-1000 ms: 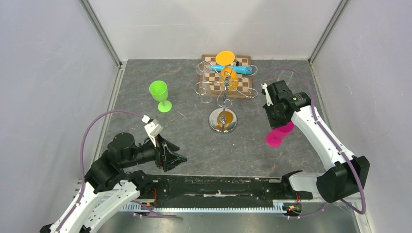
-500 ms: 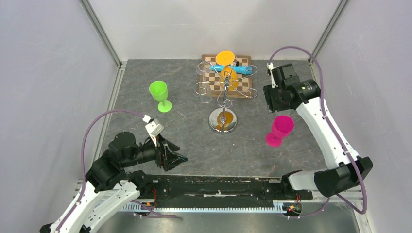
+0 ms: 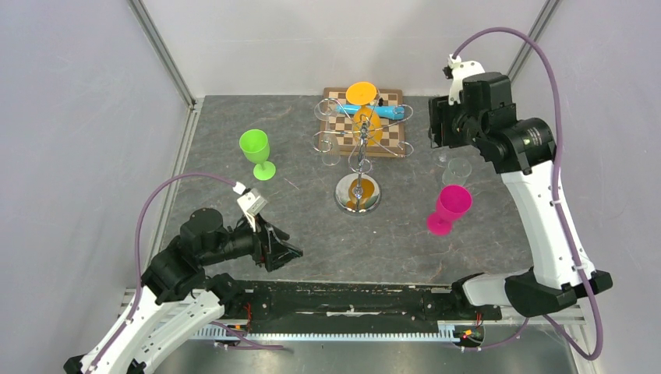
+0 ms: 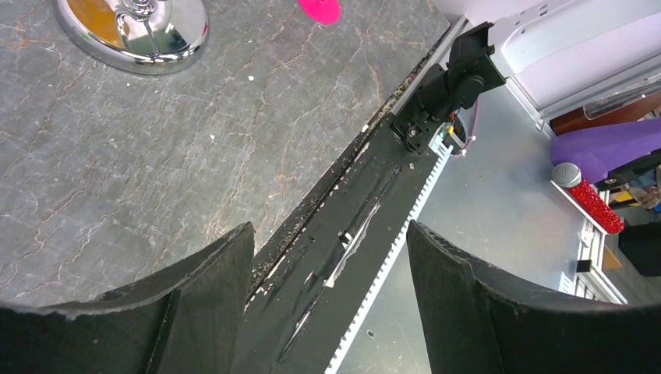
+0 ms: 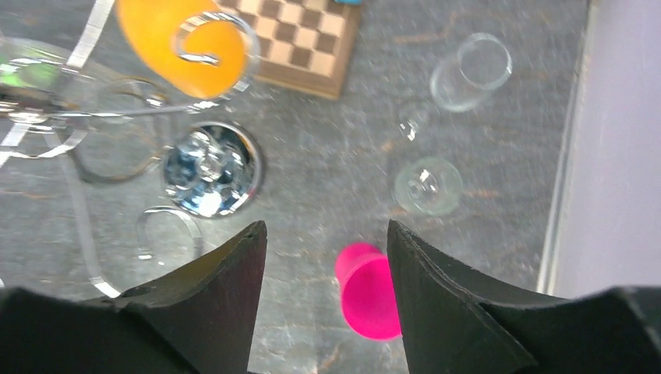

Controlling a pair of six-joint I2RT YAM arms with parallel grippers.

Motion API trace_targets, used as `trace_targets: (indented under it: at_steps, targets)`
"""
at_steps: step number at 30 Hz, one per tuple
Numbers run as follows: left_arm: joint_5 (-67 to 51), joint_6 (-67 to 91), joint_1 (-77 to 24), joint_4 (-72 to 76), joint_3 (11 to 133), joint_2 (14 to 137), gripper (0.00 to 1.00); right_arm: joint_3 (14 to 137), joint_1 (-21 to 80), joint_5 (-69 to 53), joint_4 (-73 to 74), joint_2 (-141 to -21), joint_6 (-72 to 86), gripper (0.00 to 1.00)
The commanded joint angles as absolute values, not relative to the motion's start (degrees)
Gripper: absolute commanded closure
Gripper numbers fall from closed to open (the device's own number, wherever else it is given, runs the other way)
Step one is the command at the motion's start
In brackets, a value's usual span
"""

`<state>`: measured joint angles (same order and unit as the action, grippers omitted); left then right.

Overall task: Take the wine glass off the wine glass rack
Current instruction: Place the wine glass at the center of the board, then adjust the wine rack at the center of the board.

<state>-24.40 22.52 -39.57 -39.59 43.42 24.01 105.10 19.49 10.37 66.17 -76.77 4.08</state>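
Note:
The chrome wine glass rack (image 3: 360, 160) stands mid-table on its round mirror base (image 3: 358, 193). An orange wine glass (image 3: 364, 109) hangs from its wire arms. The orange glass (image 5: 183, 43) and the rack base (image 5: 210, 167) also show in the right wrist view. My right gripper (image 3: 438, 132) is open and empty, raised high to the right of the rack, above a pink glass (image 3: 450, 208). My left gripper (image 3: 287, 253) is open and empty, well above the table near the front edge. The left wrist view shows the rack base (image 4: 132, 31).
A green glass (image 3: 256, 152) stands left of the rack. A clear glass (image 3: 456, 167) stands upright behind the pink one (image 5: 368, 288). A chessboard (image 3: 390, 140) lies under the rack's far arms. The black front rail (image 4: 351, 234) runs under my left gripper (image 4: 329, 234).
My right gripper has let go of the pink glass, which now stands on the table, and has risen up and back to the right. The left arm barely moved.

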Motion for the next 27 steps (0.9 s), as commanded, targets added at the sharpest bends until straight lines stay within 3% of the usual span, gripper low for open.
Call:
trace_targets:
  at_steps: [1, 14, 27]
  targets:
    - [-23.4, 23.5, -39.4, -37.4, 43.3, 24.8, 0.22, 109.8, 22.7, 5.7, 61.9, -76.6, 5.1, 0.39]
    - [-22.6, 23.7, -39.4, -37.7, 43.3, 26.1, 0.22, 105.7, 35.1, 0.3, 44.6, -78.7, 3.8, 0.4]
    - [-20.7, 24.0, -39.4, -38.1, 43.4, 27.1, 0.22, 94.1, 37.4, 5.8, 28.6, -78.3, 2.6, 0.43]
